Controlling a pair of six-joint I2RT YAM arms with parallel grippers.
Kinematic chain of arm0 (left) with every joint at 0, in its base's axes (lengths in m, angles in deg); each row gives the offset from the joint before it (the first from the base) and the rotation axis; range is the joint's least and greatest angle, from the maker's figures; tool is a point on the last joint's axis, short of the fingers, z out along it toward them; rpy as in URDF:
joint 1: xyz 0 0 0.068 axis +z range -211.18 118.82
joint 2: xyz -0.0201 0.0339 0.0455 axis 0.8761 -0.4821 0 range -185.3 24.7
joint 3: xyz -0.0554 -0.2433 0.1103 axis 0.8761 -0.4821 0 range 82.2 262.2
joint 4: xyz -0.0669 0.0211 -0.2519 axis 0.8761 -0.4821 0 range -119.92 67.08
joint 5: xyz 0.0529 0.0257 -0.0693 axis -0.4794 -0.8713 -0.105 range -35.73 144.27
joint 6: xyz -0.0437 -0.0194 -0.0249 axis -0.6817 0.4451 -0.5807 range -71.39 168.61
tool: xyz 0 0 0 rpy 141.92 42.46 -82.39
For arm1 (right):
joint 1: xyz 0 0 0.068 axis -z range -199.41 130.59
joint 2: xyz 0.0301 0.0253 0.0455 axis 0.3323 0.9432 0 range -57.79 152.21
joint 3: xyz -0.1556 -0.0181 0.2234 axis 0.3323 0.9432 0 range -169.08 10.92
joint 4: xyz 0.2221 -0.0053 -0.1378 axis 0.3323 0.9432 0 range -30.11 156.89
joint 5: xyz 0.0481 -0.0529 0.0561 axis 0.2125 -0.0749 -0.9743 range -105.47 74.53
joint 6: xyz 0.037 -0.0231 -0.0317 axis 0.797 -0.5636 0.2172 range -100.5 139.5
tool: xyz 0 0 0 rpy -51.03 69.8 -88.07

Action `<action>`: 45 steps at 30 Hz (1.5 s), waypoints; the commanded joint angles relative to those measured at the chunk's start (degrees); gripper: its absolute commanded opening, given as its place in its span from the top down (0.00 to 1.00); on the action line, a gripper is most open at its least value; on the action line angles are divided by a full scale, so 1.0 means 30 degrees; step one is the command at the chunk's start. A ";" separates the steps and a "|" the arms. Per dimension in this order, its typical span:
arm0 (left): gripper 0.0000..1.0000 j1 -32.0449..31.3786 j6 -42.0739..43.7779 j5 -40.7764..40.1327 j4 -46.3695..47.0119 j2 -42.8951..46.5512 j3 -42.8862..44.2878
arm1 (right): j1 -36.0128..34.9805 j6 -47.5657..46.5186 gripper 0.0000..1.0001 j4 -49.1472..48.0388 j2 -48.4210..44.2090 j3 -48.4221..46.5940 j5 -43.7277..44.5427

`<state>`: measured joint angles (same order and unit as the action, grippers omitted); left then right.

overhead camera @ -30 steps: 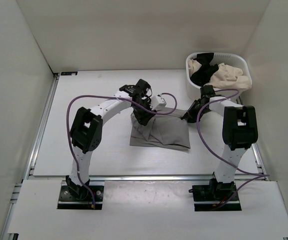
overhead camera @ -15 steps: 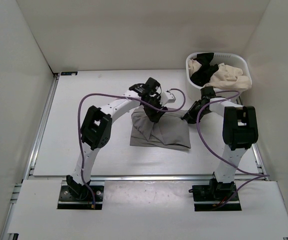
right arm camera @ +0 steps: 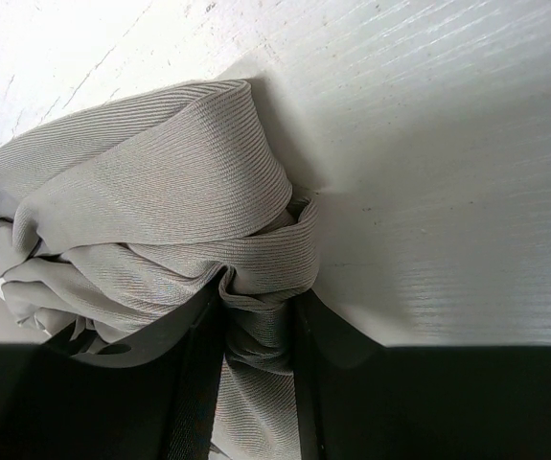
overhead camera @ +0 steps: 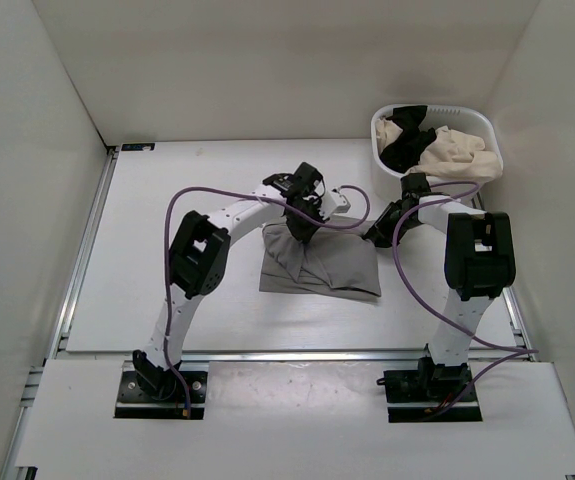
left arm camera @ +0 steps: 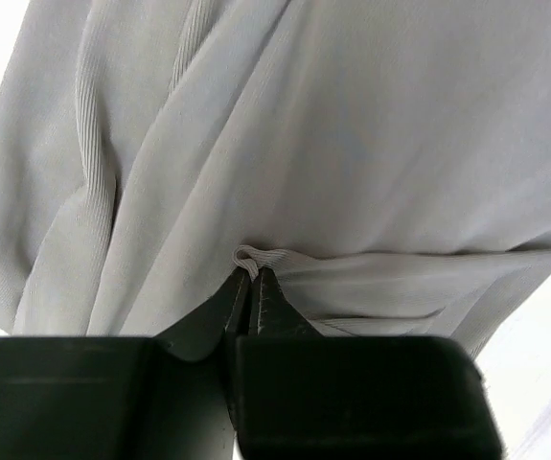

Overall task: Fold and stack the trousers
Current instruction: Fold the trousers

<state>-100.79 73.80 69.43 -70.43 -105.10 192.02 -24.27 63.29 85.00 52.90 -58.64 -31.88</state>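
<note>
The grey trousers [overhead camera: 322,268] lie as a folded, rumpled pad on the white table [overhead camera: 167,250], in the middle. My left gripper [overhead camera: 302,226] sits on top of them, left of their middle. In the left wrist view, the left gripper [left arm camera: 252,273] is shut on a small ridge of the trousers [left arm camera: 352,144]. My right gripper [overhead camera: 376,235] is at the far right corner. In the right wrist view, the right gripper [right arm camera: 260,292] is shut on a thick bunch of the trousers [right arm camera: 141,172], low over the table top.
A white basket [overhead camera: 483,128] stands at the back right corner, holding a black garment [overhead camera: 403,150] and a beige garment [overhead camera: 457,150]. White walls close in the table on three sides. Purple cables loop over both arms.
My left gripper moved right over the left part of the trousers and went from open to shut on a fold. The right gripper kept its grip and place.
</note>
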 commanded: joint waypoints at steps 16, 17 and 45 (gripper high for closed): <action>0.86 0.0783 0.2179 0.1420 -0.2651 0.8401 -0.9827 | 0.0068 -0.0066 0.65 0.0949 -0.0013 0.0276 0.1747; 0.86 0.0783 0.2179 0.1422 -0.2651 0.8403 -1.0235 | 0.0068 -0.0066 0.65 0.0949 -0.0013 0.0276 0.1747; 0.40 0.6438 0.1183 0.5377 -0.3211 -0.0121 0.1829 | -0.0283 -0.6921 0.27 0.5285 -0.6778 0.3260 0.1017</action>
<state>-80.82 78.30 83.03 -79.91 -105.28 194.58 -24.90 45.28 97.50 33.95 -53.11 -26.76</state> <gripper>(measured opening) 0.586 0.727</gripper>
